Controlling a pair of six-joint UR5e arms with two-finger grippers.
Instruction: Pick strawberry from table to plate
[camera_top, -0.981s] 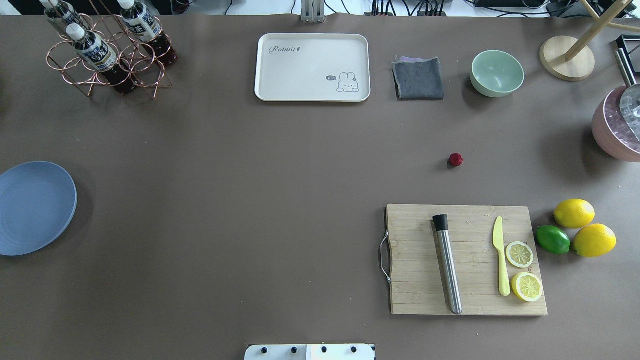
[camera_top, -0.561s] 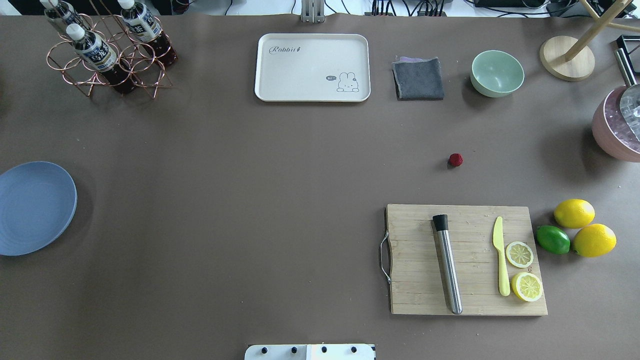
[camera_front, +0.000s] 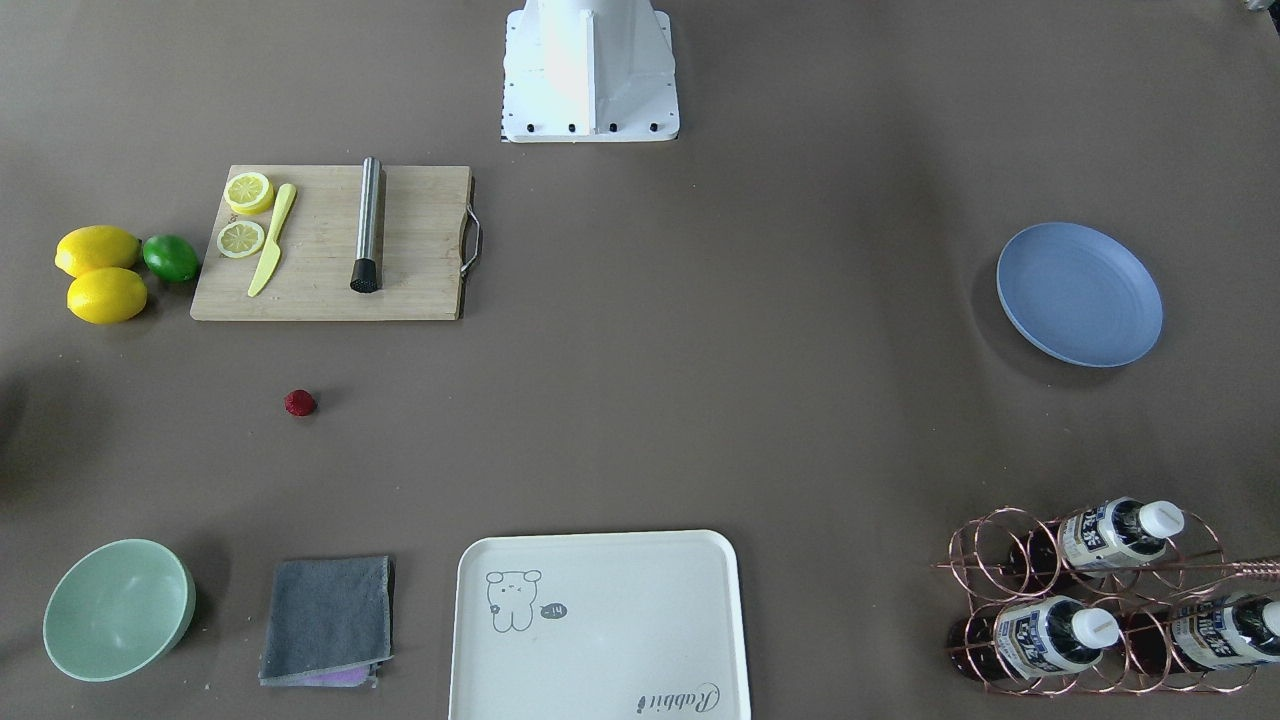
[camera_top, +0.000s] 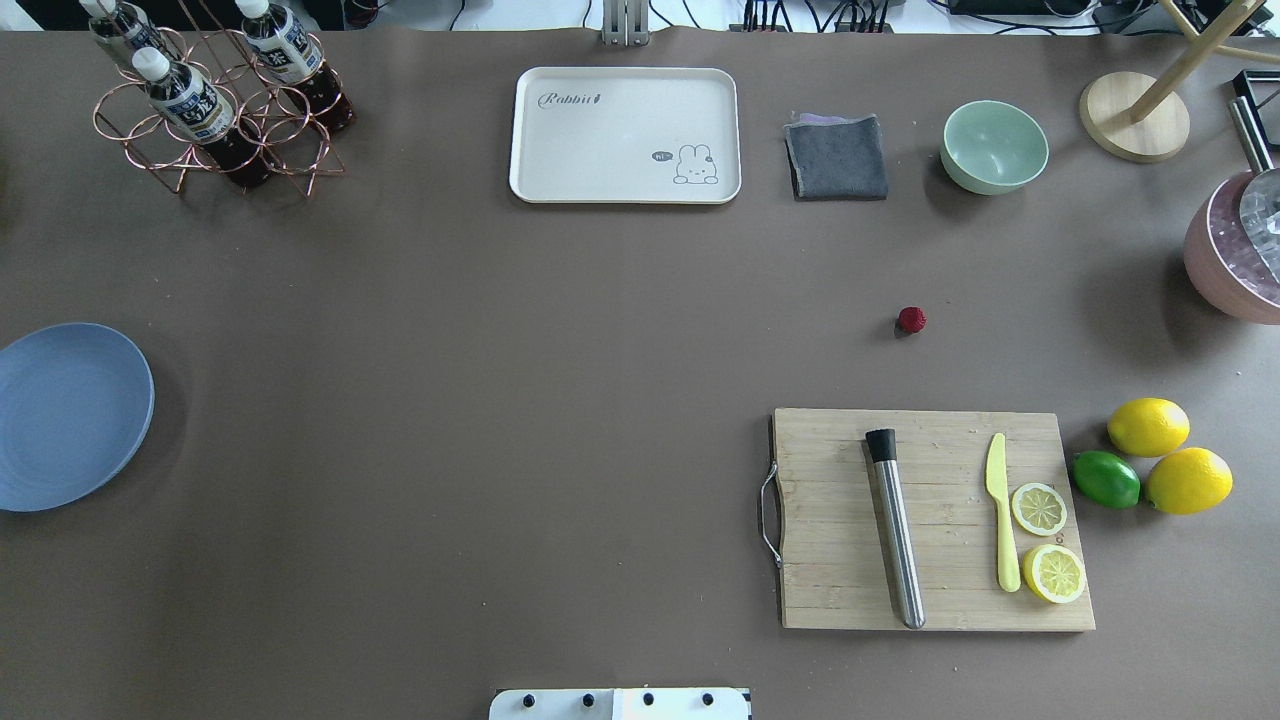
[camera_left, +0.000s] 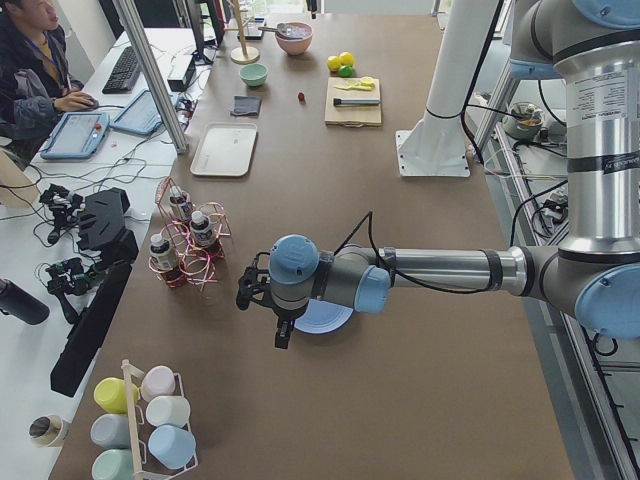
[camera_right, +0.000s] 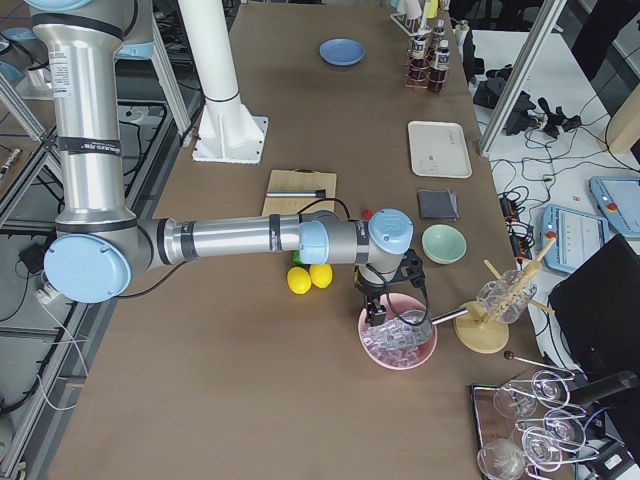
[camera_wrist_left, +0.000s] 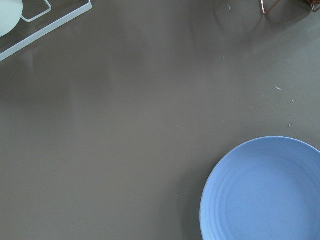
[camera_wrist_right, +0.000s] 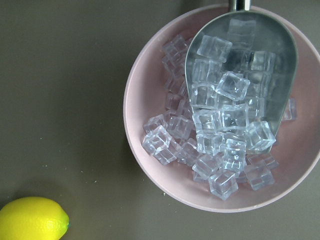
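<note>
I'm only catching the grippers from the table's two ends, never in the overhead or front views, so I cannot tell whether the left gripper (camera_left: 283, 330) or the right gripper (camera_right: 372, 312) is spread or closed, though both are holding nothing. The plate (camera_top: 75, 415) is running off the overhead view's edge, the left arm is covering part of it in the left-end view, and the left wrist camera is cropping it at the corner. The pink bowl (camera_wrist_right: 142, 85) is getting clipped overhead too.

I'm counting one strawberry (camera_top: 911, 320), one plate, two whole lemons (camera_top: 1148, 426), one lime (camera_top: 1106, 479), two lemon slices (camera_top: 1039, 508), three bottles (camera_top: 185, 100) in a copper rack (camera_top: 300, 170), one cream tray (camera_top: 600, 150), one green bowl (camera_top: 994, 146), one grey cloth (camera_top: 837, 158), and one cutting board (camera_top: 830, 520) carrying a metal muddler (camera_top: 895, 530) and a yellow knife (camera_top: 1000, 520).

The left gripper is hanging above the table (camera_top: 500, 400) just beside the plate's rim. The strawberry is lying well apart from it, toward the table's far end. The right gripper is hovering over the pink bowl of ice cubes (camera_wrist_right: 220, 125) and its metal scoop (camera_wrist_right: 280, 35), with a lemon near it. The strawberry is sitting on bare table off to this gripper's side, between the cutting board and the green bowl, well apart from the plate
</note>
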